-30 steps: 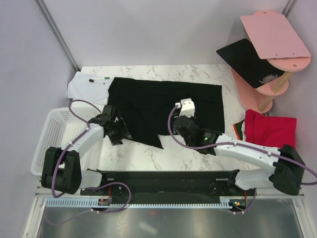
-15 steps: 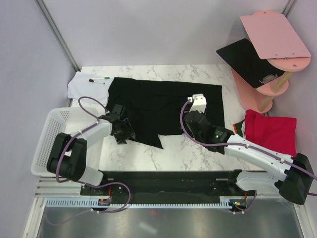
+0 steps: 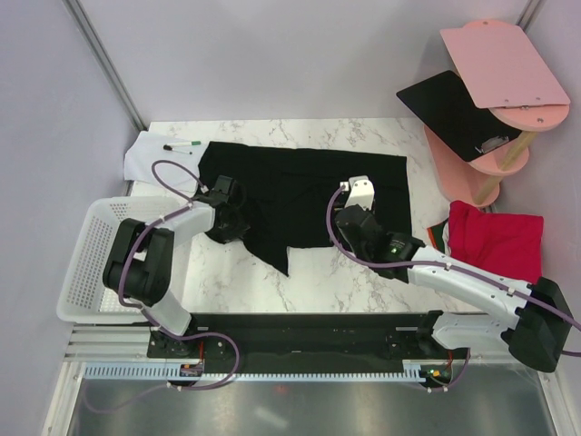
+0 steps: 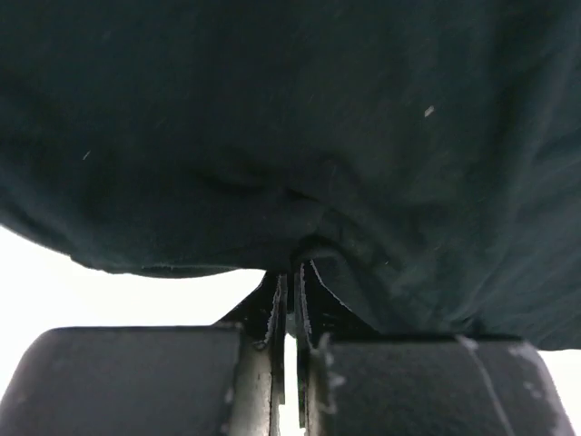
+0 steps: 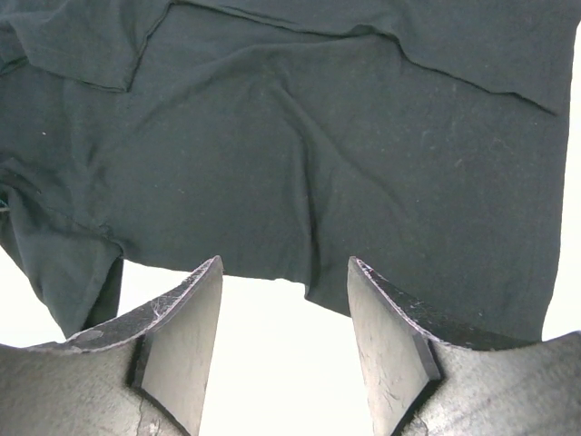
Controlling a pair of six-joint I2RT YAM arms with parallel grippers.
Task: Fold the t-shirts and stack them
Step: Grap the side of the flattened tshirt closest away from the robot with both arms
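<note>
The black t-shirt (image 3: 304,186) lies spread flat across the marble table. My left gripper (image 3: 238,221) sits at the shirt's near left edge and is shut on a pinch of the black cloth (image 4: 300,182), which bunches at the jaw tips (image 4: 290,272). My right gripper (image 3: 343,234) hovers open over the shirt's near hem (image 5: 272,182), with bare table between its fingers (image 5: 182,336). Off to the right lies a folded red t-shirt (image 3: 495,238), with orange (image 3: 442,242) and green (image 3: 433,233) ones showing at its left edge.
A white basket (image 3: 83,263) stands at the left edge. White paper (image 3: 150,156) with a marker (image 3: 182,145) lies at the back left. A pink shelf stand (image 3: 495,154) at the back right carries a black board (image 3: 454,109) and a pink board (image 3: 504,64).
My left gripper moved right and farther onto the shirt's edge, then shut on the cloth. The shirt's near left flap shifted slightly left. My right gripper drifted right and stayed open.
</note>
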